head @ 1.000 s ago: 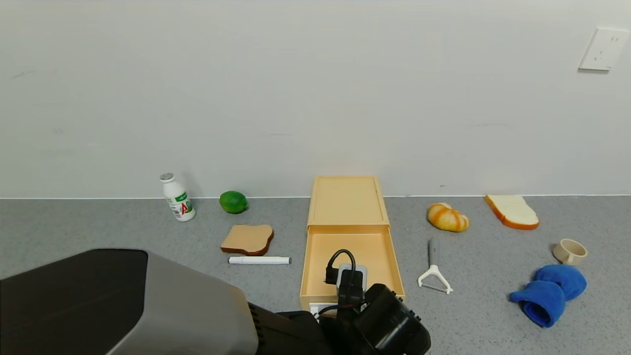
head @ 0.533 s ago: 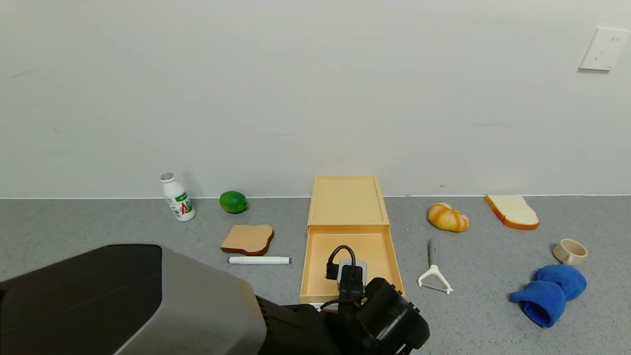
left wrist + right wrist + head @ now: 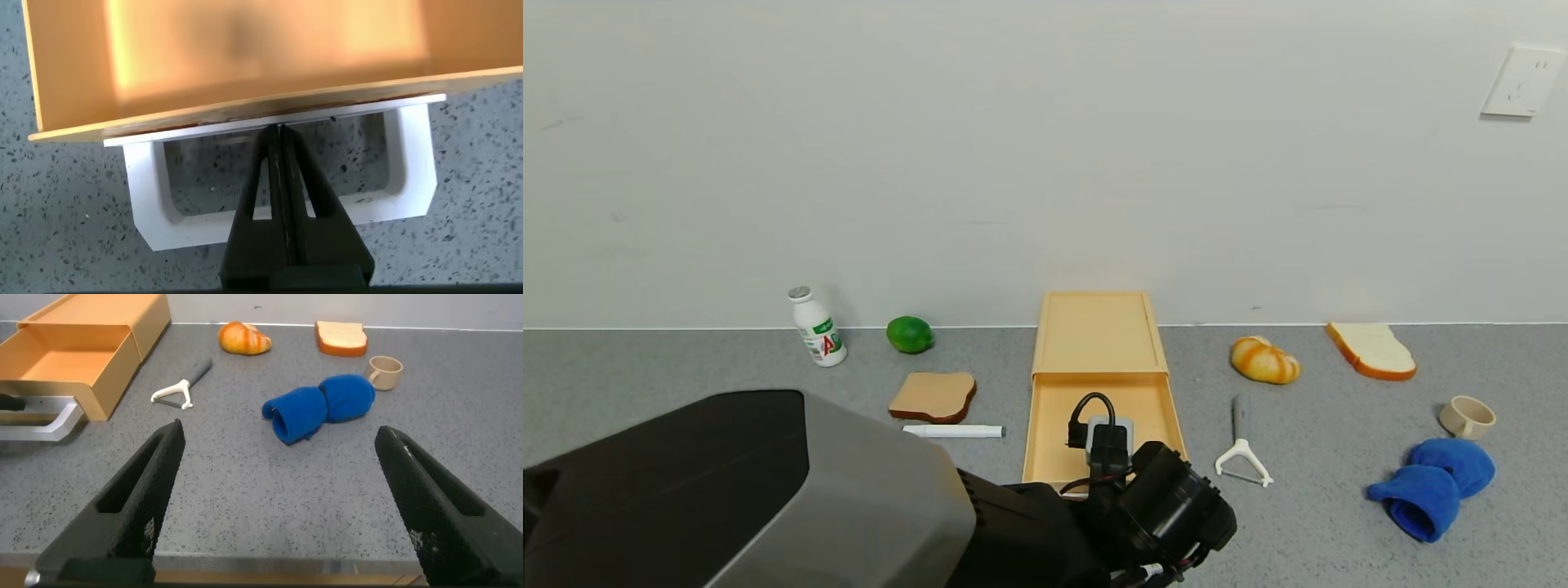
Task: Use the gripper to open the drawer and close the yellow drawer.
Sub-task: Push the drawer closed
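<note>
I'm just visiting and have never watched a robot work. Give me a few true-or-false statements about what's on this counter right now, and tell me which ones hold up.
1. The pale yellow drawer has its tray pulled out. True.
2. The left gripper is at the drawer's white loop handle with its fingers together. True.
3. The green lime lies inside the tray. False: it sits on the grey counter, near the small white bottle.
4. The right gripper clutches the blue cloth. False: it is open, and the cloth lies apart from it.
5. The white peeler lies on the counter, on the tray's right. True.
</note>
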Robot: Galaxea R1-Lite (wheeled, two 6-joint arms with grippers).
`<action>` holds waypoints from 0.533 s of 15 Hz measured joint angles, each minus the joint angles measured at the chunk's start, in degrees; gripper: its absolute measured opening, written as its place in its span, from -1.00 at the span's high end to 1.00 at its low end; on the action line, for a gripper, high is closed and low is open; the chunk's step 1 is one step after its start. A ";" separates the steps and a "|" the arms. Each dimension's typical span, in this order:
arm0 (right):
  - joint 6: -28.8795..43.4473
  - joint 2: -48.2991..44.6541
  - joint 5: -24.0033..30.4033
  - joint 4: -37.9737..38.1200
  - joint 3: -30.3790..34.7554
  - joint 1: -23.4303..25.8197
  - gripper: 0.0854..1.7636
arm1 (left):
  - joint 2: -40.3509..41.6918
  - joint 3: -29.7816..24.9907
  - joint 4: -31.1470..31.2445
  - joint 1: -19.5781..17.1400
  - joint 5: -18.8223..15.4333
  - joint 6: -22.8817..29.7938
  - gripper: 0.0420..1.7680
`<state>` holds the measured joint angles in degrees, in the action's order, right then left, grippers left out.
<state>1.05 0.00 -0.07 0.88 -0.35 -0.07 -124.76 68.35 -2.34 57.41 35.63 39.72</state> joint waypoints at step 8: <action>-0.01 0.00 -0.02 -0.02 0.00 0.00 -0.94 | -1.27 3.58 0.15 -2.36 0.09 -2.62 0.93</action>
<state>1.04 0.00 -0.10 0.85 -0.35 -0.07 -126.03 71.94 -2.19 55.04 35.72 37.10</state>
